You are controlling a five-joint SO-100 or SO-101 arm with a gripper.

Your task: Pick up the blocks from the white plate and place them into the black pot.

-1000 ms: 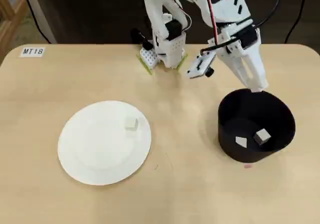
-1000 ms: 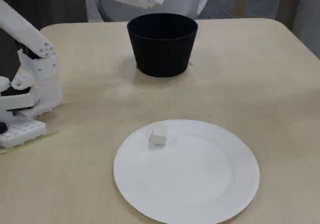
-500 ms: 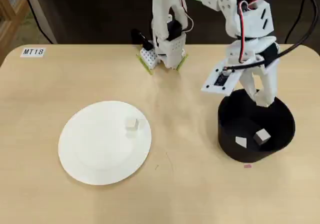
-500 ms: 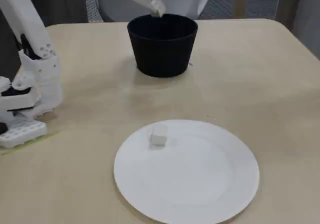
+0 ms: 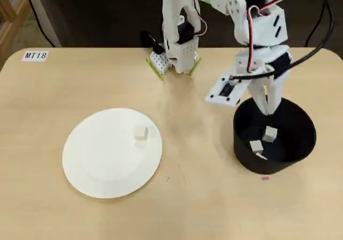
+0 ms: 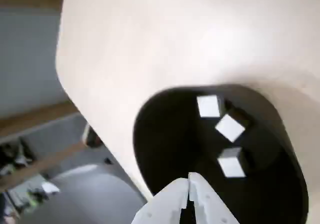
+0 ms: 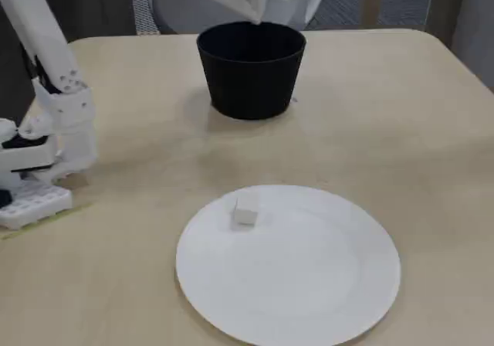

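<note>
Gripper (image 6: 189, 180), fingers pressed together and empty, hangs over the black pot (image 5: 300, 143) at right of the overhead view; three blocks (image 6: 229, 127) inside. Likely next: reach left to the last block (image 5: 141, 133) on the white plate (image 5: 91, 170).

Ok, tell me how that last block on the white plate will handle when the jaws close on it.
The block looks like a stiff, flat-faced cube, so it should sit still, not roll. It is small beside the white plate, so probably light. Its smooth faces may slip if pinched off-centre.
</note>
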